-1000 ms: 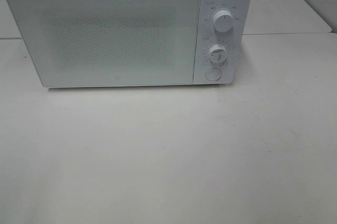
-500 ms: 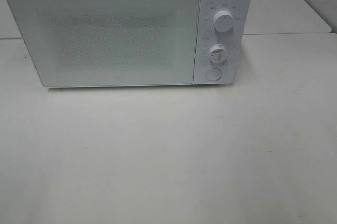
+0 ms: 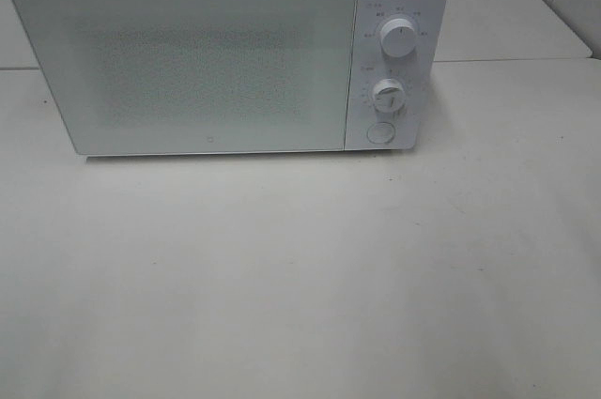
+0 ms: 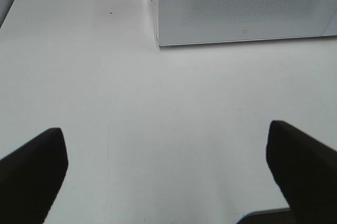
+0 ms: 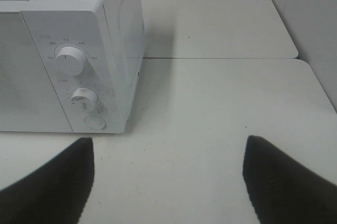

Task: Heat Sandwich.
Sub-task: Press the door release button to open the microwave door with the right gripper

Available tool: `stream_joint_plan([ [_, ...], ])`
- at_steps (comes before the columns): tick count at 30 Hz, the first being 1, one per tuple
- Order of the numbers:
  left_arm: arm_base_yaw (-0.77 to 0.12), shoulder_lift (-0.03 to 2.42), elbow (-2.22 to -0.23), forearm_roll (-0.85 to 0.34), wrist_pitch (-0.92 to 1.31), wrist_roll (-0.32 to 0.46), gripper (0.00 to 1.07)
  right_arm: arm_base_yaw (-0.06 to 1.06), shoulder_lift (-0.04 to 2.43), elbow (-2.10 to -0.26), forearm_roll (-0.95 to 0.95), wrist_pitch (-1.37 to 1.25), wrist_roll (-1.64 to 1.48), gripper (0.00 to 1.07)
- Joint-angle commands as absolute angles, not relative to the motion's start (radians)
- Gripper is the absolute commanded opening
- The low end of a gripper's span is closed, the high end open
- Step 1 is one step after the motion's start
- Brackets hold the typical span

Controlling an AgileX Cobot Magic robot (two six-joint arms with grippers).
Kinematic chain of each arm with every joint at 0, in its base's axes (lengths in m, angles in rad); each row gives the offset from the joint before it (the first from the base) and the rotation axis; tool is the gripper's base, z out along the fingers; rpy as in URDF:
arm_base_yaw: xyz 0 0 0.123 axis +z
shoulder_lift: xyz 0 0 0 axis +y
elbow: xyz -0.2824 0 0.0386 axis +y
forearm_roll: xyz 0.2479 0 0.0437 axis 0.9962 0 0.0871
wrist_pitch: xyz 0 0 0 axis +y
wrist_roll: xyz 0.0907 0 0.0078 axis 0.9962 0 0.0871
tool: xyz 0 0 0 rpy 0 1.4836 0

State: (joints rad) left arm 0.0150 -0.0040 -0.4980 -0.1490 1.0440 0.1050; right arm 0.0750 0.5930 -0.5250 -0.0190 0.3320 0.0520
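A white microwave (image 3: 188, 52) stands at the back of the table with its door shut. Its panel carries two knobs (image 3: 399, 40) and a round button (image 3: 379, 132). It also shows in the left wrist view (image 4: 242, 5) and the right wrist view (image 5: 68, 50). The sandwich is out of view in every frame. My left gripper (image 4: 166, 182) is open and empty over bare table in front of the microwave's left corner. My right gripper (image 5: 168, 182) is open and empty, in front of the microwave's knob panel. Neither gripper shows in the exterior high view.
The white table (image 3: 300, 277) stretches in front of the microwave. A seam (image 5: 221, 58) joins it to a second white table behind. A grey wall (image 5: 310, 18) rises at the right.
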Motion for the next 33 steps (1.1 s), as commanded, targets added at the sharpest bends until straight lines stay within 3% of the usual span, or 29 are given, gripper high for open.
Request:
stream_joint_plan([
  [1,0.016,-0.024,-0.494,-0.150,1.036,0.099,0.98,0.068,0.658,-0.529,-0.017,0.237,0.056,0.75],
  [13,0.016,-0.024,-0.494,-0.150,1.036,0.099,0.98,0.068,0.852,-0.425,-0.017,-0.140,0.056,0.75],
  [17,0.016,-0.024,-0.494,-0.150,1.036,0.099,0.98,0.068,0.952,-0.341,-0.017,-0.422,0.056,0.75],
  [23,0.016,-0.024,-0.494,-0.150,1.036,0.099,0.98,0.068,1.065,-0.290,-0.017,-0.638,0.055,0.75],
  [33,0.016,-0.024,-0.494,-0.150,1.036,0.099,0.98,0.072,1.300,-0.279,-0.041,-0.820,0.064,0.75],
])
